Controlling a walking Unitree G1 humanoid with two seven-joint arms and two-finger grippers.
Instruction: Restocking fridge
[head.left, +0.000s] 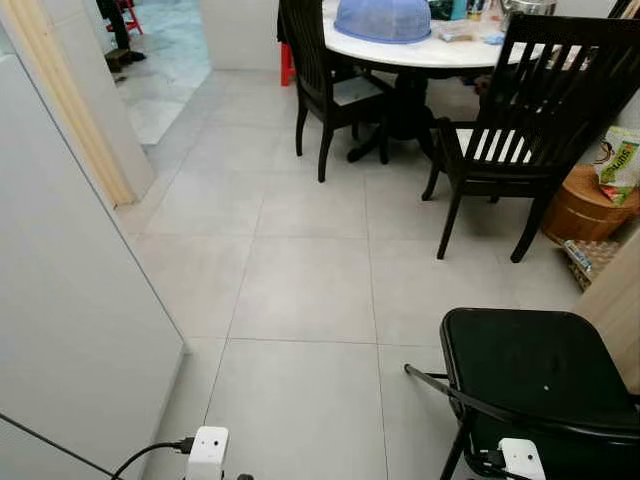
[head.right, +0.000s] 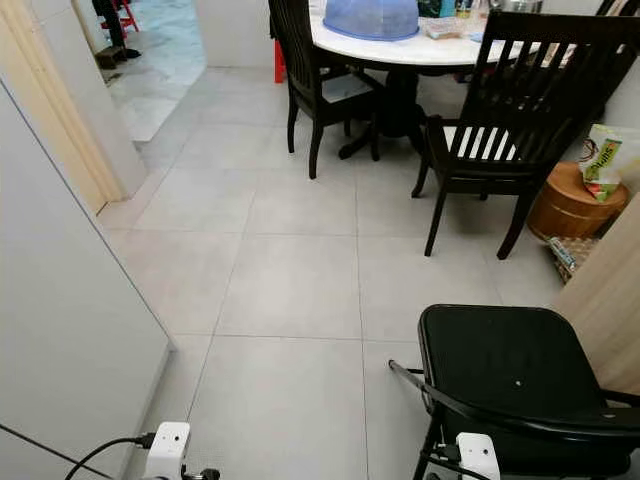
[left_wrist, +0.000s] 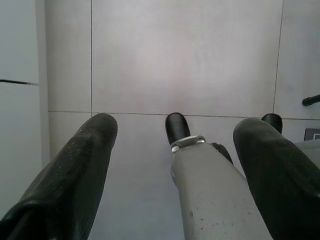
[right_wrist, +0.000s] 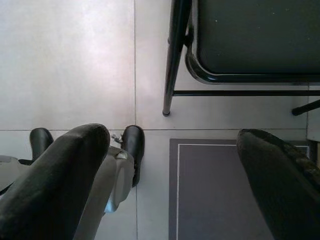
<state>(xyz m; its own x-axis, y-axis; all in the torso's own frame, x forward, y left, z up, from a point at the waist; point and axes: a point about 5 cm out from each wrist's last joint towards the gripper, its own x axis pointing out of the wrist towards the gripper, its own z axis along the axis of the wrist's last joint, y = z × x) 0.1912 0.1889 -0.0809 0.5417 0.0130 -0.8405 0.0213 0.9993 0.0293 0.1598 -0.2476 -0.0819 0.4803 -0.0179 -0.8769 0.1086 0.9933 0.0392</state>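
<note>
Two grippers, both empty. The left gripper (left_wrist: 172, 150) hangs idle with its black fingers (left_wrist: 75, 170) spread wide over bare floor tiles (head.left: 300, 280); the right gripper (right_wrist: 172, 165) hangs likewise, fingers parted, nothing between them, above a dark mat (right_wrist: 210, 190) just beside the black folding chair (head.left: 540, 370).

Landmark: the fridge, which I judge to be the tall white panel (head.left: 70, 320) close on the robot's left, a dark horizontal seam low on its face. Its door appears shut; no interior can be seen.

Stock to be loaded: none identifiable in hand or on the floor near the fridge. Well away from the fridge, across the tiled floor, stands a round white table (head.left: 420, 50) carrying a blue mesh food cover (head.left: 383, 18) and small items too indistinct to name. Two dark wooden chairs (head.left: 530, 130) sit at it. Further still from the fridge lie a packet (head.left: 620, 160) on a wooden tub (head.left: 585, 205) and a carton of what may be eggs (head.left: 590, 258).

Assessment: no visible progress. Still outstanding, in my judgement: locating goods, collecting them, opening the fridge, placing them inside, closing it.
</note>
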